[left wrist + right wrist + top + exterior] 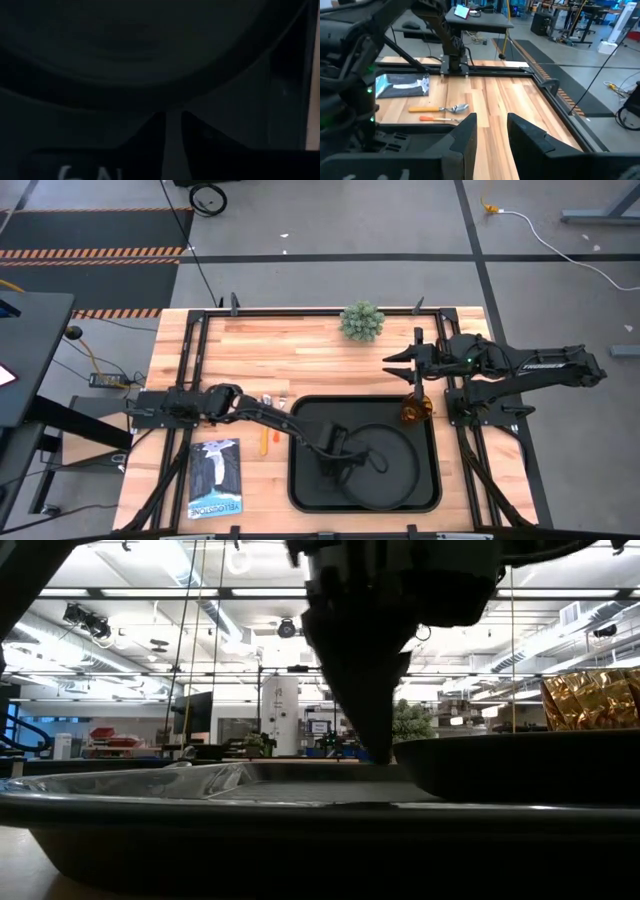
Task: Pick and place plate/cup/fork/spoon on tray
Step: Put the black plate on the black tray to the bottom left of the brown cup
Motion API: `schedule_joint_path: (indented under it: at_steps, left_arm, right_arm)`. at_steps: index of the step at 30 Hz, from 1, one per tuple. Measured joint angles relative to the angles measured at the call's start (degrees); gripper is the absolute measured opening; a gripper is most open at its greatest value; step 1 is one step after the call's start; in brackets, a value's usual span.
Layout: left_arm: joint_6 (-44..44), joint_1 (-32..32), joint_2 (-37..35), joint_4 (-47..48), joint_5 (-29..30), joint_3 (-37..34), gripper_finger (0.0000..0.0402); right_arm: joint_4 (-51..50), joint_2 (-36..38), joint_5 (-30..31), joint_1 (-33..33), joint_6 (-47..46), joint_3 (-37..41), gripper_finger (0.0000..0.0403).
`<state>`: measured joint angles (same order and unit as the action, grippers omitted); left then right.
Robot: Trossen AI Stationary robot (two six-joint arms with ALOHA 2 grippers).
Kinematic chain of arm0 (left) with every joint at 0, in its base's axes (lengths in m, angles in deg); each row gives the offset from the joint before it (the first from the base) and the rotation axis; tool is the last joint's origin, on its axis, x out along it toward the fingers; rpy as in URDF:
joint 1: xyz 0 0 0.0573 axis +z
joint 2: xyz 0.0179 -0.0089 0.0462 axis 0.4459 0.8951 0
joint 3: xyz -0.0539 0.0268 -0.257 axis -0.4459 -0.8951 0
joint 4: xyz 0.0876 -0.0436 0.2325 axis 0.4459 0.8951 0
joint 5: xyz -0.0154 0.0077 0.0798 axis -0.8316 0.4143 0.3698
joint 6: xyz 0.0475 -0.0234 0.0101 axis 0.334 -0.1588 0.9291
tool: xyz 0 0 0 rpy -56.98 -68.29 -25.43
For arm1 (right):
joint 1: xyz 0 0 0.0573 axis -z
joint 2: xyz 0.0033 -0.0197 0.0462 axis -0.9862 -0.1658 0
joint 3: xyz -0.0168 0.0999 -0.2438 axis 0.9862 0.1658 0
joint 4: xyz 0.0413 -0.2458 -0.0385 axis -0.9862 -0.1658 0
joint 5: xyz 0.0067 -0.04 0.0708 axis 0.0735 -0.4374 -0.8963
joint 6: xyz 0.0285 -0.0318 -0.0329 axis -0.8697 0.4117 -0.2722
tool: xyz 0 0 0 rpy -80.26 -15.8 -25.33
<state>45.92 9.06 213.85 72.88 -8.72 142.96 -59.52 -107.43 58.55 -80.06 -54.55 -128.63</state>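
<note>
tray [300, 480]: large black rectangle on the near part of the wooden table [310, 350], right of centre.
plate [395, 470]: lies flat inside the tray, in its right part; the low view shows its rim [520, 755] standing above the tray floor.
left gripper [335, 458]: reaches in over the tray from the left — its tip is down at the plate's left edge. fingers [150, 137] stand close together with a narrow slit between them; whether they pinch the rim, cannot tell.
cup [414, 411]: amber, in the tray's far right corner.
right gripper [395, 362]: waits over the table beyond the cup, fingers [465, 135] apart, nothing between them.
spoon [442, 108]: on bare wood left of the tray, orange handle, silver bowl.
fork [437, 119]: just beside the spoon, roughly parallel — both outside the tray.
other items: a small green plant [361, 322] at the far edge; a booklet [215, 477] at the near left.
</note>
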Motion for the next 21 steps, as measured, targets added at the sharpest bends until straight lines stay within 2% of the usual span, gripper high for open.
schedule_joint_path:
  at_steps: [12,17,21]
  left_arm:
    - [0.28,0.22,0.81,-4.78,1.05,0.00,0.0055]
    - [1.93,0.25,0.81,-6.89,3.29,0.00,0.0054]
    - [3.13,0.25,0.75,-3.25,3.88,0.00,0.0054]
  right_arm:
    - [0.34,0.04,-0.22,-0.72,-0.20,0.00,0.0114]
    - [0.29,0.04,-0.20,-0.72,-0.20,0.00,0.0114]
    - [0.07,0.04,-0.19,-0.72,-0.25,0.00,0.0114]
